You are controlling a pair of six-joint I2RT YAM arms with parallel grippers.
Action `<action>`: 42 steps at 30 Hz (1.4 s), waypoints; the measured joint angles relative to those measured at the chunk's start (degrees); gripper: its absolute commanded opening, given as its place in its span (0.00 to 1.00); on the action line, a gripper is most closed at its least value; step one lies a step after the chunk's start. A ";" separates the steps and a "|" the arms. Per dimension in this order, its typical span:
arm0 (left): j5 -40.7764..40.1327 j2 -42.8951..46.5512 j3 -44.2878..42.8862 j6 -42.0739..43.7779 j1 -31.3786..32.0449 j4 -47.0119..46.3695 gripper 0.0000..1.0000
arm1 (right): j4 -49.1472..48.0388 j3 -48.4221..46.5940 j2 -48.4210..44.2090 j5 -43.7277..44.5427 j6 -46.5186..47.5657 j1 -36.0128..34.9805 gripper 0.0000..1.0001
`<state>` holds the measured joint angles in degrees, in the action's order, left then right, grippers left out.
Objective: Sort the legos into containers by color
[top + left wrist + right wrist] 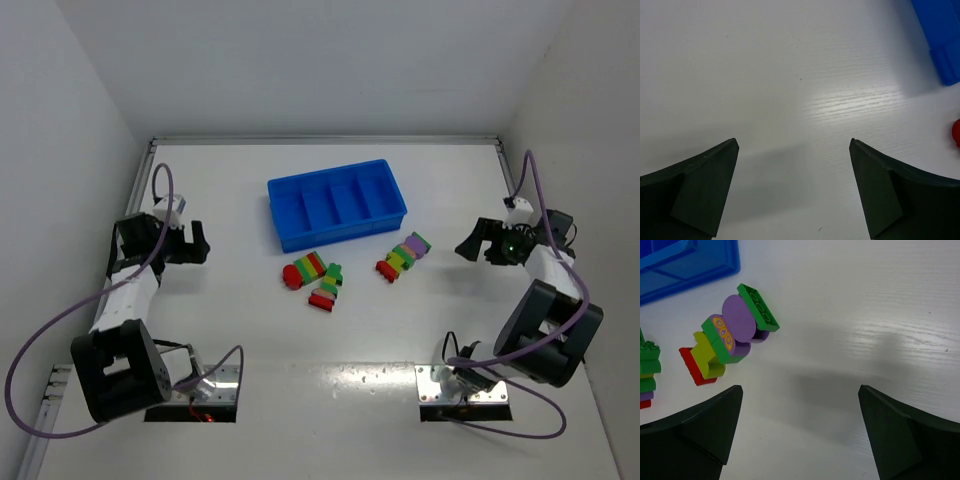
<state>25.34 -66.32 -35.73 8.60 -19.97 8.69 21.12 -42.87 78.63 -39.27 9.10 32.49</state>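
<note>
The blue tray (345, 232) sits toward the far edge of the table (320, 345), roughly midway between its side edges. None of its 4 compartments (335, 200) shows a brick. The legos lie in 3 striped stacks just near of the tray. The left stack (303, 270) has a round red end, the middle stack (327, 287) is close beside it, and the right stack (403, 256) lies on its side a little apart. The left gripper (192, 243) hangs near the left edge with its jaws spread wide, holding nothing. The right gripper (474, 244) mirrors it near the right edge, also apart and empty. Each flanks the stacks.
</note>
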 measured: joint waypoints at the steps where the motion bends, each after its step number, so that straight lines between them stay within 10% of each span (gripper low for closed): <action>1: 0.20 0.22 -0.07 0.11 0.15 0.52 1.00 | 0.02 0.00 0.13 0.00 0.02 0.00 1.00; 7: 0.70 5.35 -3.74 -0.87 7.21 4.22 0.91 | -0.02 0.00 0.33 0.07 0.02 0.00 1.00; 25: -26.51 -15.19 -27.41 -18.23 66.99 1.99 0.88 | 0.13 -0.11 1.29 4.39 -1.73 -0.11 1.00; 34: -36.35 -34.67 -40.44 -24.37 80.13 0.48 0.89 | 0.17 -0.13 1.29 6.93 -1.86 -0.04 1.00; 42: -38.40 -44.24 -45.03 -29.75 79.60 -0.17 0.98 | 0.17 -0.13 2.08 7.69 -1.86 -0.04 1.00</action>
<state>-13.06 -110.56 -80.75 -21.15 59.64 8.51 21.30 -43.00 80.71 -31.57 7.25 32.45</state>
